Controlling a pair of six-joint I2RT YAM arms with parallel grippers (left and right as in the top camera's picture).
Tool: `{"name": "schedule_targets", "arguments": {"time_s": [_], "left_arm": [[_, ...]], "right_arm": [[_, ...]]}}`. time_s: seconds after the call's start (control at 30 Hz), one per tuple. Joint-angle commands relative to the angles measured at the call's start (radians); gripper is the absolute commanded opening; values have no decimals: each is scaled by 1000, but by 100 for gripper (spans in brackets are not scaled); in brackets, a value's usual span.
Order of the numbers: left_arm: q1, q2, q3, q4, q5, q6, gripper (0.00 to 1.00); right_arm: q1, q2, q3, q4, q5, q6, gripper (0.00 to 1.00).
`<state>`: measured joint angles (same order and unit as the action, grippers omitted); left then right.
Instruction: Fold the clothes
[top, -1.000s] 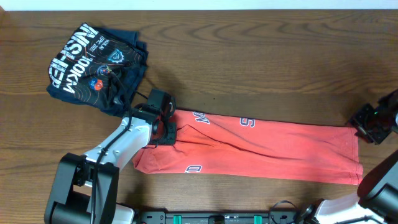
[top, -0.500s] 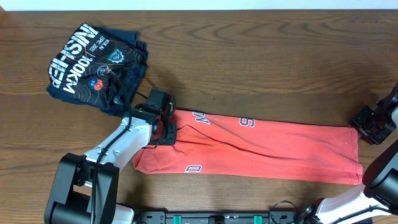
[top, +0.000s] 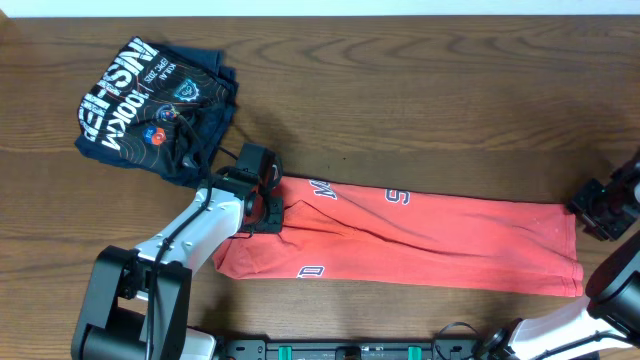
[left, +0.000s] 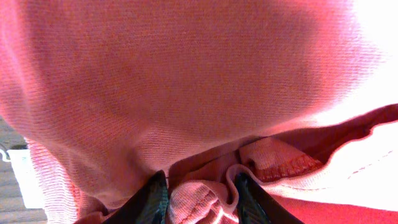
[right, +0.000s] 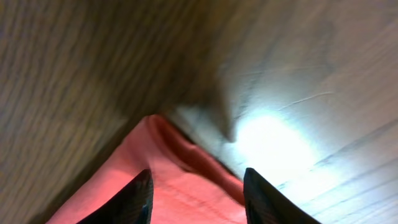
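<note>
The clothes (top: 420, 240), an orange-red T-shirt with white letters, lie folded into a long strip across the table's front. At the strip's left end my left gripper (top: 262, 212) is shut on a bunch of the fabric. The left wrist view shows that bunch of red cloth (left: 186, 81) pinched between the dark fingers of the left gripper (left: 199, 200). My right gripper (top: 602, 208) hovers just beyond the shirt's right end, open and holding nothing. In the right wrist view the right gripper (right: 196, 196) has the shirt's corner (right: 168, 186) lying on the table below the gap.
A dark navy folded shirt (top: 150, 105) with white lettering lies at the back left, close behind the left arm. The wooden table (top: 420, 100) runs to the white wall at the back. The arms' bases stand along the front edge.
My right gripper has drifted toward the front, along the shirt's right end, and its jaws have widened slightly. The left gripper and the shirt have not moved.
</note>
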<state>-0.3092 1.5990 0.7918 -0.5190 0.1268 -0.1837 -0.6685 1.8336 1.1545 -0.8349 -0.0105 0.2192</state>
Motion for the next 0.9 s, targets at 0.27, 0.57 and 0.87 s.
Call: {"name": "schedule_targets", "arguments": {"time_s": [0.27, 0.57, 0.87], "left_arm": [[11, 19, -3, -7, -49, -10, 38], [11, 19, -3, -8, -49, -9, 38], [11, 19, -3, -18, -50, -9, 39]], "right_arm": [[-15, 3, -72, 59, -76, 12, 40], [-23, 3, -46, 77, -140, -17, 4], [-71, 2, 44, 73, -143, -26, 1]]}}
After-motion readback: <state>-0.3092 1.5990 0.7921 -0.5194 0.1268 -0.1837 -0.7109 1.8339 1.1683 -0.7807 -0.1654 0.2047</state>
